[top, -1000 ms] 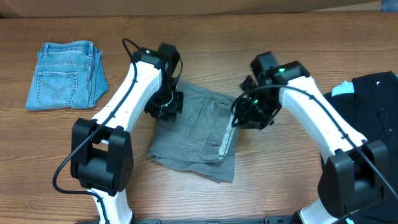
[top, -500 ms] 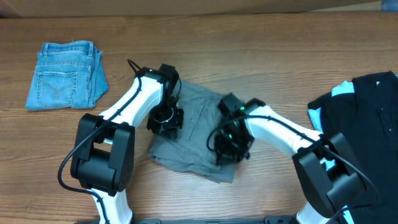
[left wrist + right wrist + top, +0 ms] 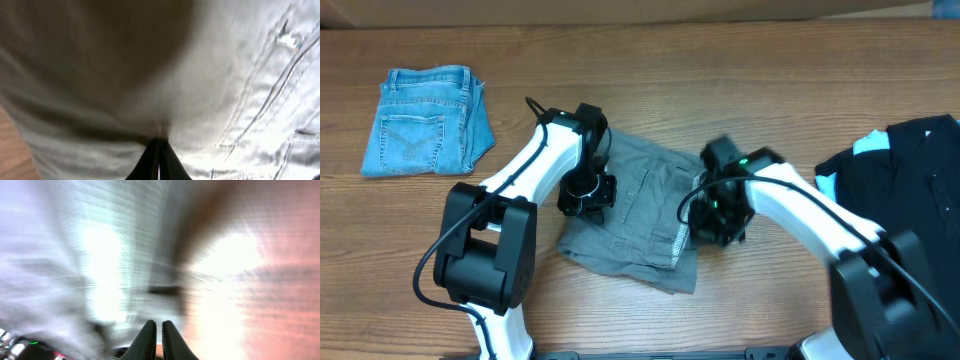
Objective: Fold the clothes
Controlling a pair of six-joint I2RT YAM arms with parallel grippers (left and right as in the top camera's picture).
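Mia: What is the left end effector doing?

Ben: Its two fingers are pressed tight together. They pinch a little fold of the grey shorts. The cloth fills most of the view of the left wrist camera, with seams and stitches on the right side.

Mia: And the right end effector?

Ben: Its fingers are together too, with only a thin slit between the tips. That picture is very blurry, so I cannot tell if any cloth is caught there. Pale grey cloth is on the left of the tips and brown bench on the right.

Mia: Where are the shorts?

Ben: In the middle of the bench, lying flat but a bit crumpled, with a pocket facing up. The left end effector is down on their left edge. The right one is at their right edge. The white left arm and the white right arm reach in from each side.

Mia: What else is on the bench?

Ben: Folded blue jean shorts lie far off to the left, well apart from the grey ones. Black clothes sit in a heap at the right side
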